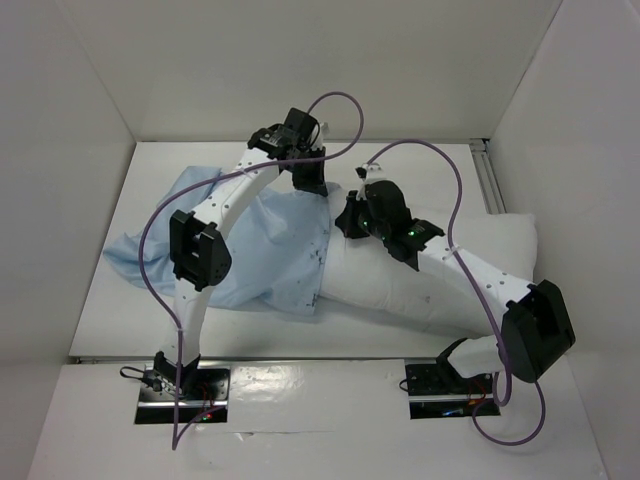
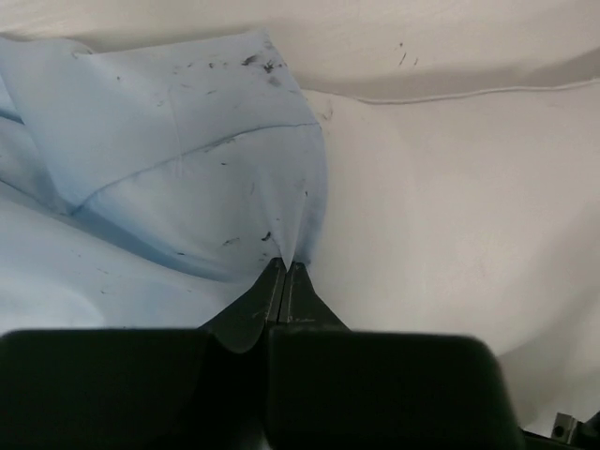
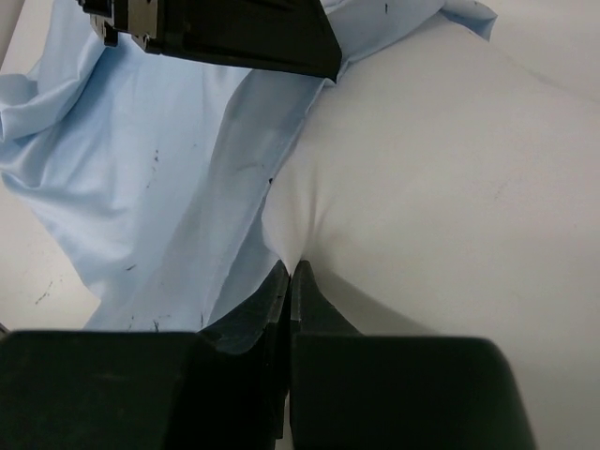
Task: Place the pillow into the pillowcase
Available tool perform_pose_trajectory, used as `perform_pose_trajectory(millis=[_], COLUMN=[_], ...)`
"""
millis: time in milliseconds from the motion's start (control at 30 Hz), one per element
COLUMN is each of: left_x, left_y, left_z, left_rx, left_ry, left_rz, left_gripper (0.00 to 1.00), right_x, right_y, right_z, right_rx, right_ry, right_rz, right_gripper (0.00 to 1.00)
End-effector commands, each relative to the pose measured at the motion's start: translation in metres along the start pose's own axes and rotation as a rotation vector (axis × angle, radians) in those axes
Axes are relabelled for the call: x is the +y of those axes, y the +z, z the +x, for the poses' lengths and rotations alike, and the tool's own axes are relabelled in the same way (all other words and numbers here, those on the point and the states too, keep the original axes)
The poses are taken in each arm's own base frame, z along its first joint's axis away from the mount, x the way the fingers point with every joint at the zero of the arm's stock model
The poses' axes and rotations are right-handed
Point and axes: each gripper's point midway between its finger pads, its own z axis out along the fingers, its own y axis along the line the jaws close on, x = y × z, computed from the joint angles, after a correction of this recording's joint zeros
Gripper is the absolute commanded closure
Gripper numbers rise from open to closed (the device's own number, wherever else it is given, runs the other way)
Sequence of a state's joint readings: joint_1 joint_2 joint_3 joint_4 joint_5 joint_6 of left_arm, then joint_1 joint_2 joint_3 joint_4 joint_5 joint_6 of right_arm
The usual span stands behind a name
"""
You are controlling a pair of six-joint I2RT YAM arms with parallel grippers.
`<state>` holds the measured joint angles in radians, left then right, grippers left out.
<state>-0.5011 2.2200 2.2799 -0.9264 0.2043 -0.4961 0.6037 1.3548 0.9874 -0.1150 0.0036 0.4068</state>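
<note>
Together at frame centre, left jaws are clamping shut on the pillowcase (image 1: 250, 250) edge, apparently opening its mouth, while right jaws are pinching the pillow (image 1: 500, 235) to feed it in.

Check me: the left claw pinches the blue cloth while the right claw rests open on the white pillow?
No. The right gripper is shut, pinching the pillow, as the right wrist view shows. The left gripper does pinch the pillowcase.
</note>
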Motion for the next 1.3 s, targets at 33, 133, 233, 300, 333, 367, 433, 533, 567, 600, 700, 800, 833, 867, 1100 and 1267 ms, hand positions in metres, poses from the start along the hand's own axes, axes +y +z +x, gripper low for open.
perform_pose_trajectory(millis=[33, 133, 233, 300, 333, 367, 433, 533, 567, 600, 700, 800, 833, 867, 1100, 1267], left_x=[-0.029, -0.055, -0.083, -0.103, -0.109, -0.12, -0.134, -0.132, -0.127, -0.118, -0.09, -0.066, -0.056, -0.053, -0.033, -0.016], left_y=[-0.033, -0.072, -0.106, -0.117, -0.119, -0.121, -0.116, -0.085, -0.076, -0.062, -0.046, -0.037, -0.037, -0.036, -0.113, -0.167], left_z=[-0.02, -0.035, -0.043, -0.041, -0.041, -0.036, -0.03, -0.023, -0.024, -0.026, -0.037, -0.046, -0.048, -0.046, -0.08, -0.071], left_rx=[-0.076, -0.154, -0.203, -0.2, -0.197, -0.184, -0.153, -0.098, -0.096, -0.094, -0.109, -0.143, -0.148, -0.144, -0.341, -0.429], left_ry=[0.051, 0.083, 0.102, 0.103, 0.104, 0.114, 0.106, 0.067, 0.058, 0.044, 0.011, 0.022, 0.031, 0.036, 0.092, 0.087], left_rz=[0.082, 0.166, 0.282, 0.37, 0.403, 0.441, 0.503, 0.5, 0.479, 0.457, 0.387, 0.306, 0.28, 0.267, 0.134, 0.0], left_gripper=[1.0, 1.0, 1.0, 1.0, 1.0, 1.0, 1.0, 1.0, 1.0, 1.0, 1.0, 0.87, 0.76, 0.61, 0.09, 0.09], right_x=[0.022, 0.05, 0.078, 0.09, 0.101, 0.105, 0.104, 0.08, 0.069, 0.063, 0.056, 0.065, 0.064, 0.065, 0.04, 0.019], right_y=[-0.013, -0.024, -0.042, -0.05, -0.053, -0.054, -0.049, -0.019, -0.008, -0.001, 0.01, 0.003, -0.002, -0.017, -0.082, -0.106], right_z=[-0.02, -0.046, -0.072, -0.083, -0.083, -0.085, -0.087, -0.081, -0.066, -0.061, -0.06, -0.067, -0.068, -0.075, -0.067, -0.037], right_rx=[-0.053, -0.107, -0.168, -0.201, -0.209, -0.222, -0.267, -0.327, -0.309, -0.31, -0.296, -0.273, -0.271, -0.28, -0.234, -0.125], right_ry=[-0.019, -0.069, -0.129, -0.155, -0.175, -0.176, -0.178, -0.155, -0.158, -0.157, -0.131, -0.138, -0.148, -0.146, -0.123, -0.114], right_rz=[-0.055, -0.114, -0.146, -0.146, -0.163, -0.168, -0.156, -0.062, -0.03, -0.001, 0.03, 0.007, 0.009, 0.005, 0.078, 0.129], right_gripper=[1.0, 1.0, 1.0, 1.0, 1.0, 1.0, 1.0, 1.0, 1.0, 1.0, 1.0, 0.73, 0.55, 0.35, 0.09, 0.03])
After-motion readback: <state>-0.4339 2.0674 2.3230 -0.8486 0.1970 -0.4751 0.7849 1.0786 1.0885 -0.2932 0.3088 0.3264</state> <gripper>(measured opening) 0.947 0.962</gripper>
